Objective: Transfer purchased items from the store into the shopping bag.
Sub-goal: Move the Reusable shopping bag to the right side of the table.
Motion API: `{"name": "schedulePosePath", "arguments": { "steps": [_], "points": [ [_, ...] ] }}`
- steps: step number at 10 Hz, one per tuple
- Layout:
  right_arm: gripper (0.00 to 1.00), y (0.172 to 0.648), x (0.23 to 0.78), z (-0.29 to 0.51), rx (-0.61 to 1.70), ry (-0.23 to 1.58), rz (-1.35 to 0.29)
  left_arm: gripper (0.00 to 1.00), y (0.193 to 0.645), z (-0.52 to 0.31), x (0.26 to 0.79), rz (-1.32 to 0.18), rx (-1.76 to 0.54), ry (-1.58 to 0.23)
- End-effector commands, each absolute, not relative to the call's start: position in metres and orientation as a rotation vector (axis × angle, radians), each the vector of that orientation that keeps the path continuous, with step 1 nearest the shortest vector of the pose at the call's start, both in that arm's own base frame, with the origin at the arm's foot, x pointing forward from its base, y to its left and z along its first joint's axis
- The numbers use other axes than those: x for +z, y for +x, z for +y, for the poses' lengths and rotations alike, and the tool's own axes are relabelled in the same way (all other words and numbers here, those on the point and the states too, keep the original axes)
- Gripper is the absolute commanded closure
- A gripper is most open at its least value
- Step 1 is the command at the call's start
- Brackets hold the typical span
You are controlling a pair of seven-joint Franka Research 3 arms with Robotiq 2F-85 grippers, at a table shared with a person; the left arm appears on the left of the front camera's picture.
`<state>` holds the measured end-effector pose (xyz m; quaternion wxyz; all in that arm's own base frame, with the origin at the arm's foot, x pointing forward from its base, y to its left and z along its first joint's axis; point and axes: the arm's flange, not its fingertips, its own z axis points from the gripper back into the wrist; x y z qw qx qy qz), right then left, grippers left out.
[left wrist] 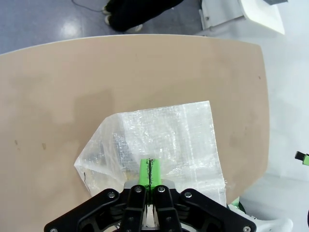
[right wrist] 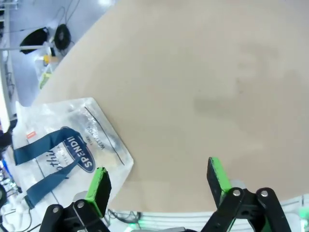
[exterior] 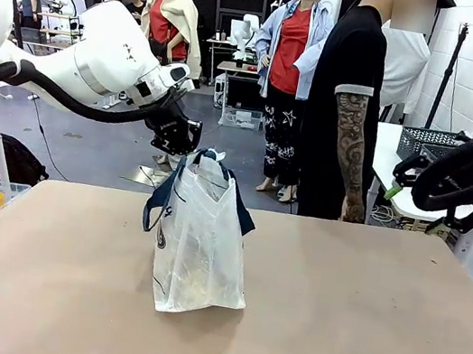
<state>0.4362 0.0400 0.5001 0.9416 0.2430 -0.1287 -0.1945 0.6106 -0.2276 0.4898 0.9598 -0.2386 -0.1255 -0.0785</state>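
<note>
From the front camera I saw the bag point(exterior: 201, 239) standing upright just left of centre on the table point(exterior: 357, 327), its blue handles point(exterior: 159, 202) drooping down either side of the top. My left gripper point(exterior: 189, 147) sat at the upper middle-left of that frame, right at the bag's top edge, where the plastic was drawn up to a point. In the left wrist view the two green pads point(left wrist: 144, 173) were pressed flat together at the bottom centre with no gap, and the bag point(left wrist: 164, 145) spread out directly beneath them; the pads' tips lay against the plastic, but I could not tell whether any of it or a handle was actually pinched between them. My right gripper point(exterior: 398, 183) hung at the right edge of the front frame, off beyond the table's far right corner and well apart from the bag, with one green tip showing. In the right wrist view its fingers point(right wrist: 100, 189) stood wide apart at the bottom, nothing between them, with bare table above and the bag point(right wrist: 72, 145) lying toward the lower left, print and handles visible. A dark basket point(exterior: 435, 143) sat on a white side table at the right, behind the right arm. A person point(exterior: 350, 105) stood at the table's far edge, one arm hanging down.
</note>
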Motion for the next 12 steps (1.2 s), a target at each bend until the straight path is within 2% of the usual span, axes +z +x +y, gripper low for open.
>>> {"name": "schedulePosePath", "arguments": {
  "steps": [1,7,8,12],
  "points": [
    [0.00,0.426,0.509,0.038,-0.405,0.464,-0.260,1.00,0.603,-0.231,0.486,-0.262,-0.146,-0.451],
    [0.00,0.426,0.509,0.038,-0.405,0.464,-0.260,1.00,0.606,-0.271,0.498,-0.257,-0.247,-0.488],
    [0.00,0.426,0.509,0.038,-0.405,0.464,-0.260,0.87,0.604,-0.272,0.504,-0.284,-0.228,-0.486],
    [0.00,0.426,0.509,0.038,-0.405,0.464,-0.260,0.07,0.578,-0.267,0.537,-0.395,-0.245,-0.456]
  ]
}}
